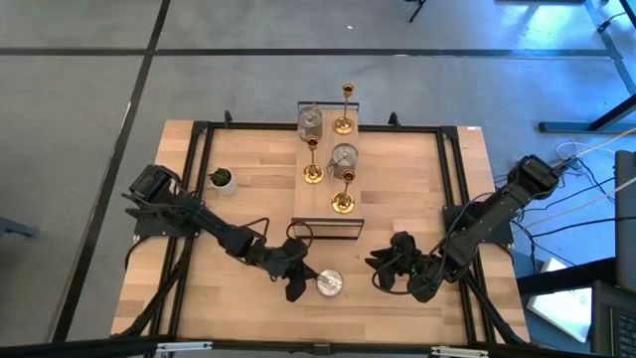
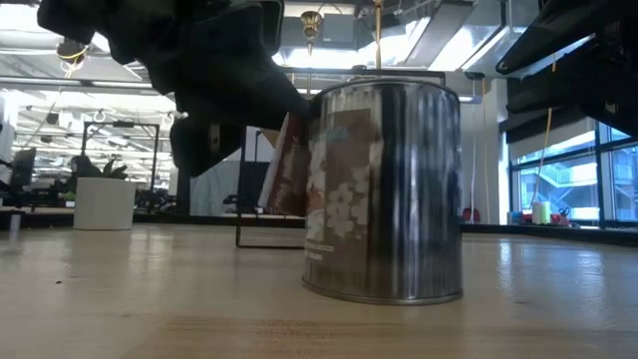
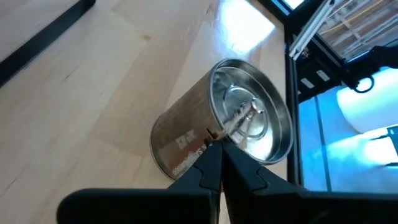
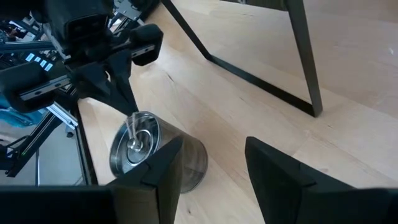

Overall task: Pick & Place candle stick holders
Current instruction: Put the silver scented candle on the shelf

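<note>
Judging by how things lay, the task was well under way but unfinished: most of the candle stick holders stood gathered on the black wire stand [image 1: 327, 230] at the table's [image 1: 417, 179] middle. Three slim gold candlesticks [image 1: 343, 192] and two squat silver ones [image 1: 344, 156] stood staggered on top of the stand, while one silver holder [image 1: 329, 283] stood apart on the near side of the stand, upright with its open mouth up. That stray holder looked like the piece in hand.

Just beside it on the stand's near-left side was the left pincer [image 1: 295, 281], its fingers [image 3: 214, 168] clenched together, their tips at the holder's rim; whether they touched it could not be told. Near the stand's right near corner, well clear of the holder, the right pincer [image 1: 397, 267] hovered half released, its fingers [image 4: 165, 163] apart and grasping nothing.

A paper label wrapped the stray holder [image 2: 384, 189], with pale flowers on a reddish-brown ground; writing on it showed but was too blurred to read. The small white pot with a plant [image 1: 223, 180] stood to the stand's far left, untouched.
</note>
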